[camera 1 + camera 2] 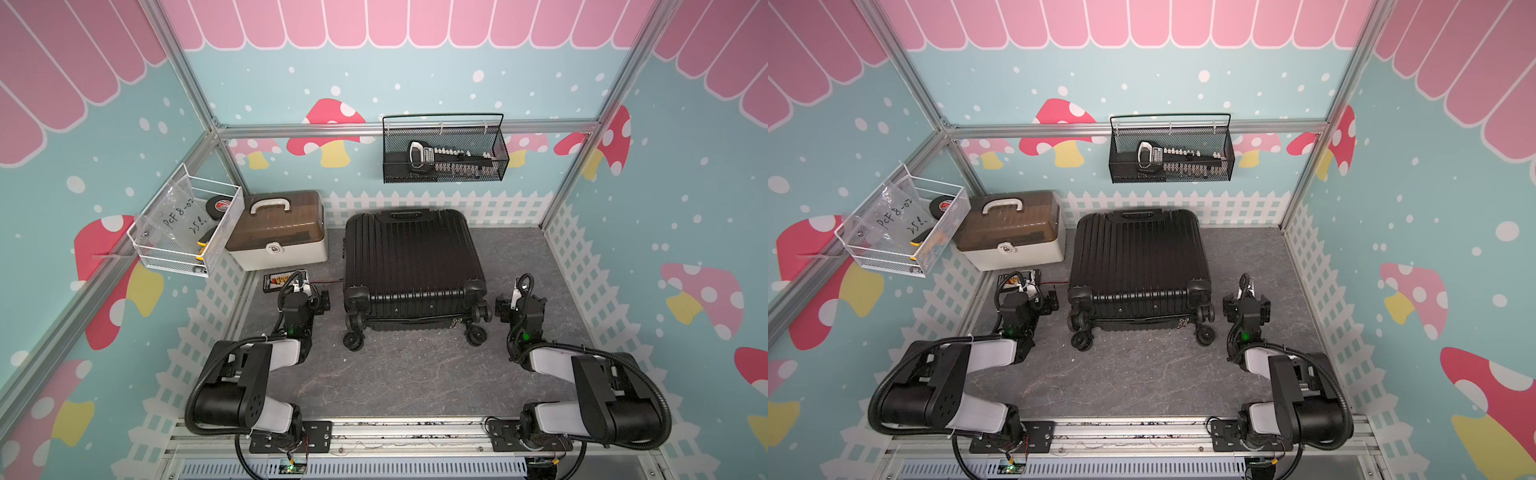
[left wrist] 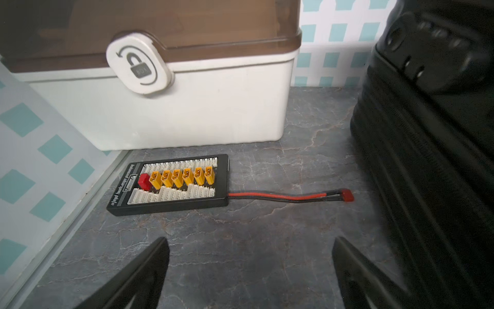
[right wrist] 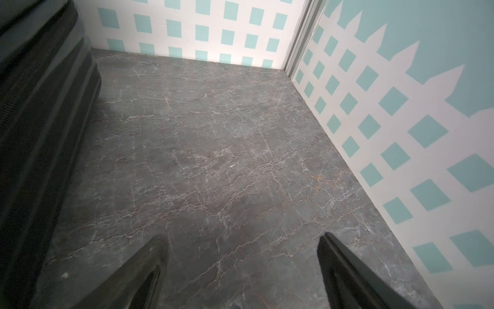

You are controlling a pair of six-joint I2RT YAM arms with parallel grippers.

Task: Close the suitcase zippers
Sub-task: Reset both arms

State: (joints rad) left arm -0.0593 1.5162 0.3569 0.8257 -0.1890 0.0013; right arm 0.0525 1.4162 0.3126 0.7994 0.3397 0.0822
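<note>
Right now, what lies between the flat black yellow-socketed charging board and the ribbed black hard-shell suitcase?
A red-and-black lead with red plug, running from the board toward the suitcase over grey tabletop; left wrist view.

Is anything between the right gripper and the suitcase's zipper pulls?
Yes: the caster wheels at the near right corner of the suitcase stand between the open right gripper and the zipper pulls on its near end.

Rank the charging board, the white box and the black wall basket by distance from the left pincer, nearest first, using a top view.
1. Charging board, on the table right by the left pincer.
2. White box, behind the board, back-left corner.
3. Black basket, hung high at the back.
</note>
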